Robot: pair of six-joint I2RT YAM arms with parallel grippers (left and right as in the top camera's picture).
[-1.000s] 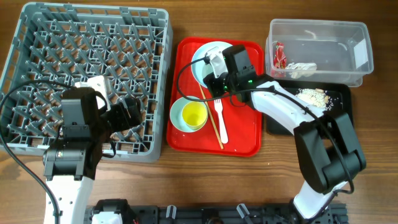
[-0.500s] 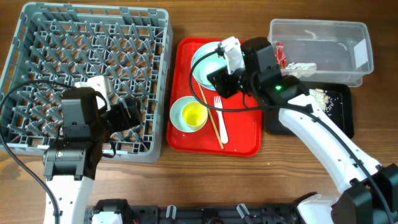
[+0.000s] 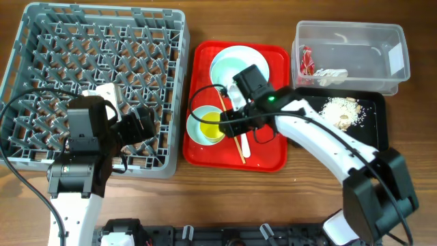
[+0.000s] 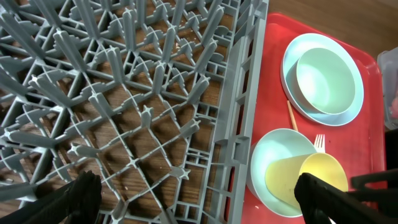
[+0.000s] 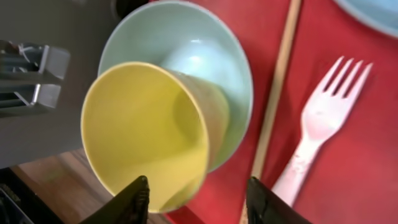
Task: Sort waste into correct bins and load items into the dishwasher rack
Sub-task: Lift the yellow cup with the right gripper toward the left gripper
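The grey dishwasher rack (image 3: 102,82) fills the left. On the red tray, a pale-blue plate (image 3: 263,61) holds a mint bowl (image 3: 232,68). A second mint bowl (image 3: 196,130) holds the yellow cup (image 3: 212,125). My right gripper (image 3: 229,126) is open just over that cup. In the right wrist view the cup's (image 5: 146,134) near rim lies between the open fingers (image 5: 199,205), with the bowl (image 5: 186,56) behind it. A white fork (image 5: 317,118) and chopsticks (image 5: 277,106) lie beside them. My left gripper (image 4: 202,199) is open and empty over the rack's (image 4: 124,93) right wall.
The clear tub (image 3: 382,34) at the back right holds red-and-white wrappers (image 3: 305,61) and a white paper scrap (image 3: 331,74). The black tray (image 3: 372,130) in front of it holds beige crumbs (image 3: 339,109). The red tray (image 3: 266,154) lies between rack and bins.
My right gripper has moved from above the plate toward the front left, down to the yellow cup in the bowl. The left arm has not moved.
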